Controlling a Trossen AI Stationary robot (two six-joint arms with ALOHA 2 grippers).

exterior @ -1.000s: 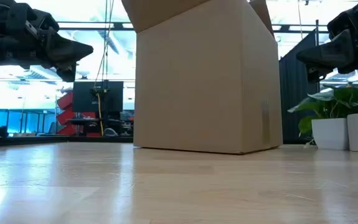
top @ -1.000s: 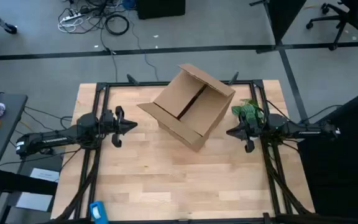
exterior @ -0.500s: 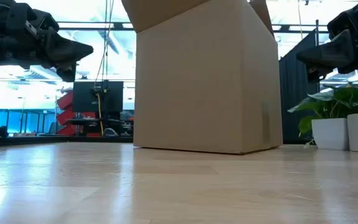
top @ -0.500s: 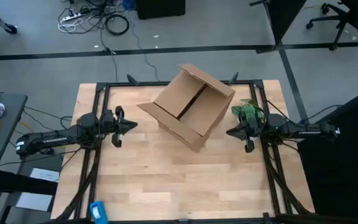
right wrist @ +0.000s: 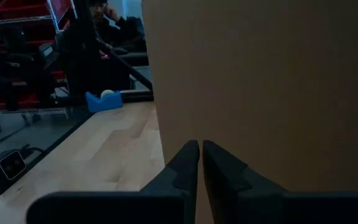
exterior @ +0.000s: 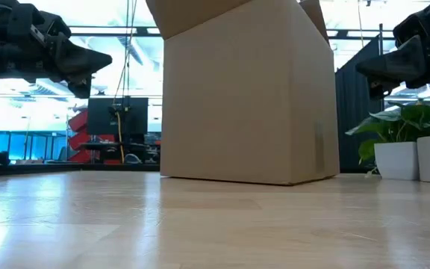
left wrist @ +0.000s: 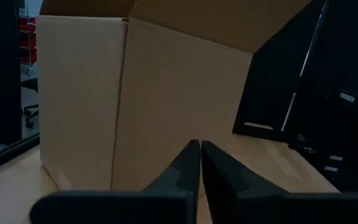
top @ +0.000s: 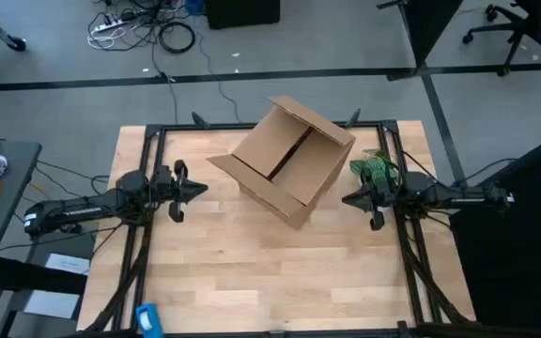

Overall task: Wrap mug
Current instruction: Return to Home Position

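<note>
The mug is out of view in every frame. An open cardboard box point(top: 287, 158) stands on its base on the far middle of the table, flaps up. My left gripper point(top: 203, 189) hovers shut at the table's left side, pointing at the box and apart from it; its fingertips point(left wrist: 200, 147) are closed together. My right gripper point(top: 346, 199) hovers shut at the right side, likewise pointing at the box, fingertips point(right wrist: 201, 146) together, not touching it.
Potted green plants point(top: 376, 169) stand by the right arm at the table's right edge point(exterior: 413, 149). A blue tape dispenser point(top: 147, 318) lies at the near left corner. A person sits in the room beyond the table point(right wrist: 107, 15). Bare wood lies in front of the box point(top: 270, 272).
</note>
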